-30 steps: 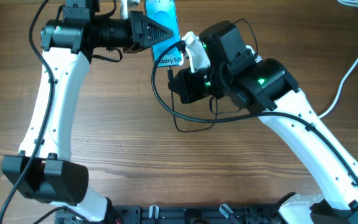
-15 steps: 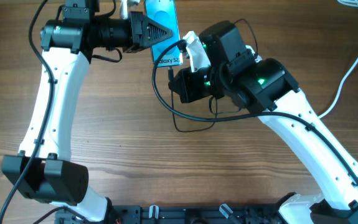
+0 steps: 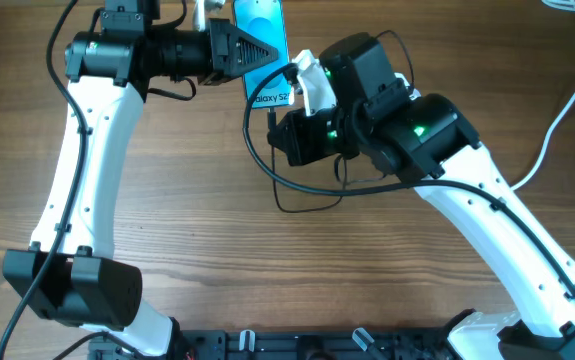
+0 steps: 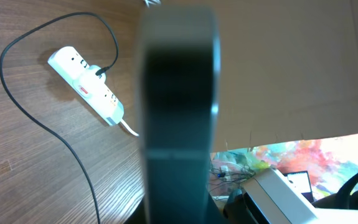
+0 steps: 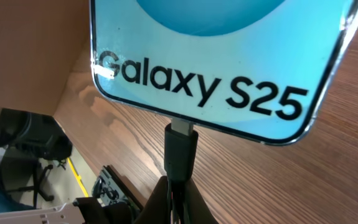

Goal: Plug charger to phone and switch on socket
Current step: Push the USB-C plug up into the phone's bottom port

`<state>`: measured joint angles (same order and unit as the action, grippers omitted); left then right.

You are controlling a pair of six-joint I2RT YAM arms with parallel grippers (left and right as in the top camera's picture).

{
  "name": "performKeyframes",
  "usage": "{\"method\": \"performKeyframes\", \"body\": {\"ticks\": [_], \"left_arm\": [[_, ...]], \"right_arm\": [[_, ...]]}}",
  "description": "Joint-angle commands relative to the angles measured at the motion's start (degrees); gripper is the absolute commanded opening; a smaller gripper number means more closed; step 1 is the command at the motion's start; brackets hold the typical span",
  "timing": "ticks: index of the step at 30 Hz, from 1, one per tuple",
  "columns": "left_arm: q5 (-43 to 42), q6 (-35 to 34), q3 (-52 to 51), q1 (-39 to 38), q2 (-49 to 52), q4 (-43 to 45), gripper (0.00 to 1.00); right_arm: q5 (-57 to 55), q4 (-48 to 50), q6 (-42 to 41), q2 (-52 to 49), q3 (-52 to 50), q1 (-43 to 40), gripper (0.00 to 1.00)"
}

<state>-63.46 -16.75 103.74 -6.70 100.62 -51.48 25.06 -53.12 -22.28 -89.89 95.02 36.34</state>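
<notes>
Brown wood-grain tabletop point(image 3: 167, 255) carries the job, with plain brown cardboard standing behind it. Near the far edge, the slim rectangular phone point(image 5: 216, 50), with a cyan screen lettered "Galaxy S25", appears lifted off the wood and tilted, its lettered end toward the right arm. From overhead the left fingers point(image 3: 235, 50) look clamped on it; the left wrist view gives only its blurred dark edge.

At that lettered end, the thin black charger meets the phone. Its small black connector point(image 5: 180, 149) is pinched between the right fingers point(image 5: 174, 200), which are closed on it. A sliver of bright metal tip shows at the port, so I judge it entering, not fully home.

Well apart on the wood lies the white oblong socket point(image 4: 86, 84), with the white plug head point(image 4: 102, 70) apparently in 1 outlet and the black cable running into it. That end looks done. 2 steps seem left: seating the connector and pressing a red-marked switch, whose setting I cannot tell.
</notes>
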Motion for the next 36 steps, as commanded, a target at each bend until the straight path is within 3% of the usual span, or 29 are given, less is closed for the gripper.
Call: {"method": "performKeyframes", "body": {"ticks": [1, 36], "left_arm": [[-2.51, 1.38, 0.28, -0.33, 0.02, 0.02, 0.04], [-3.54, 7.61, 0.28, -0.33, 0.02, -4.13, 0.04]], "right_arm": [[0.87, 0.46, 0.85, 1.18, 1.51, 0.46, 0.05], [-2.84, -0.09, 1.9, 1.29, 1.95, 0.33, 0.05]]}}
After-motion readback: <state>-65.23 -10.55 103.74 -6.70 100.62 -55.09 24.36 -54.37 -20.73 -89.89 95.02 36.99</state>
